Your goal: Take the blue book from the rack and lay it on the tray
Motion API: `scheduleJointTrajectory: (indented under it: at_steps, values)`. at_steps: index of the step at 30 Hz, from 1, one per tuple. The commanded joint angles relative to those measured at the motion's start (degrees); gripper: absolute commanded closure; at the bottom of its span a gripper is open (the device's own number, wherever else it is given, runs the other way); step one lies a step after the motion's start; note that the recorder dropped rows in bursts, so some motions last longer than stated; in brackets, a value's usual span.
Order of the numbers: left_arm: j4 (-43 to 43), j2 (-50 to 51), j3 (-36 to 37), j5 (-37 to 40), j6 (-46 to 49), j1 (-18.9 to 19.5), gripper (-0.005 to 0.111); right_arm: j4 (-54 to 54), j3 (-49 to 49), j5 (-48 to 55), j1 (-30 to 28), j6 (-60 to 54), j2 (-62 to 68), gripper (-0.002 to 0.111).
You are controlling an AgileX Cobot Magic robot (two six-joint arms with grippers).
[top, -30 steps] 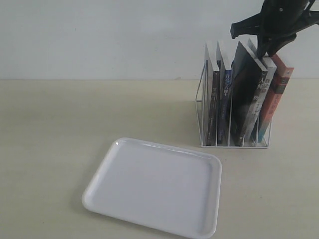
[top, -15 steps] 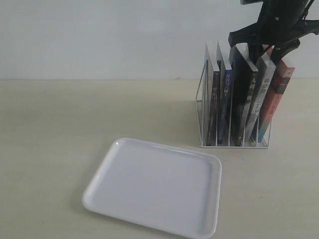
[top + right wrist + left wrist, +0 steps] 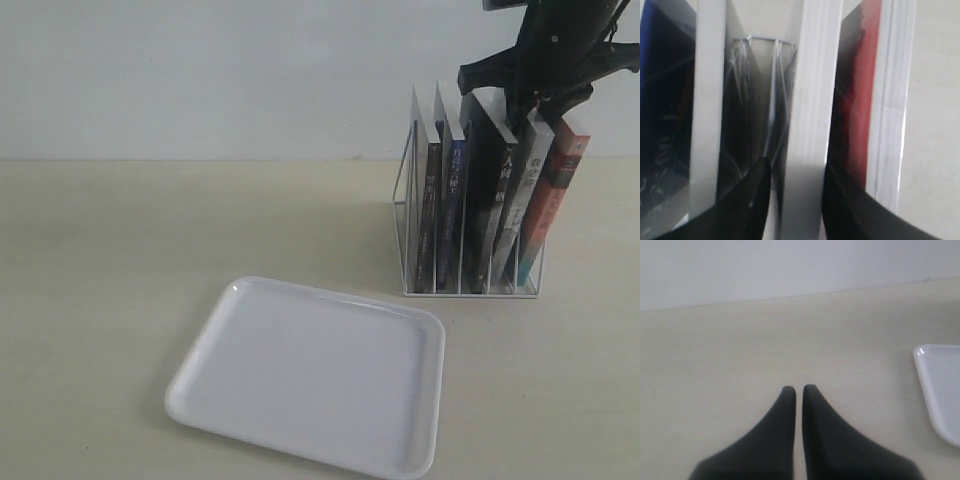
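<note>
The white wire rack (image 3: 405, 215) stands at the right and holds several upright books. The blue book (image 3: 452, 200) is second from the left, its blue spine facing out. Its deep blue face (image 3: 655, 75) shows at the edge of the right wrist view. My right gripper (image 3: 540, 100) (image 3: 795, 167) is at the book tops, further right. It is open, with its fingers either side of the pale grey-white book (image 3: 525, 190) (image 3: 812, 100), and a thin gap shows at one finger. The white tray (image 3: 310, 380) (image 3: 940, 390) lies bare in front. My left gripper (image 3: 799, 388) is shut and holds nothing, low over the table.
A dark grey-black book (image 3: 490, 200) stands between the blue book and the gripper. A red-covered book (image 3: 555, 190) (image 3: 860, 75) leans at the rack's right end. A brown-spined book (image 3: 430, 210) fills the leftmost slot. A pale wall runs behind the beige table (image 3: 150, 250).
The right gripper stayed at the book tops. The dark book went from leaning to upright. The fingers have opened wider around the pale book.
</note>
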Motion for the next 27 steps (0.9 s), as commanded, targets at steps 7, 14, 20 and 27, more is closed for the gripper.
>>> scheduleJointTrajectory:
  at_steps: [7, 14, 20, 27]
  values:
    - [-0.14, -0.18, -0.19, -0.91, 0.13, 0.11, 0.102, -0.64, 0.10, 0.04, -0.21, 0.98, -0.55, 0.108]
    - [-0.14, -0.18, -0.19, -0.91, 0.13, 0.11, 0.102, -1.88, -4.06, 0.04, -0.21, 0.42, -7.91, 0.108]
    - [-0.14, -0.18, -0.19, -0.91, 0.13, 0.11, 0.102, -1.10, -10.17, 0.04, -0.21, -0.48, -11.99, 0.108]
    - [-0.14, -0.18, -0.19, -0.91, 0.13, 0.11, 0.102, -1.10, -10.58, 0.04, -0.21, -0.51, -11.64, 0.108]
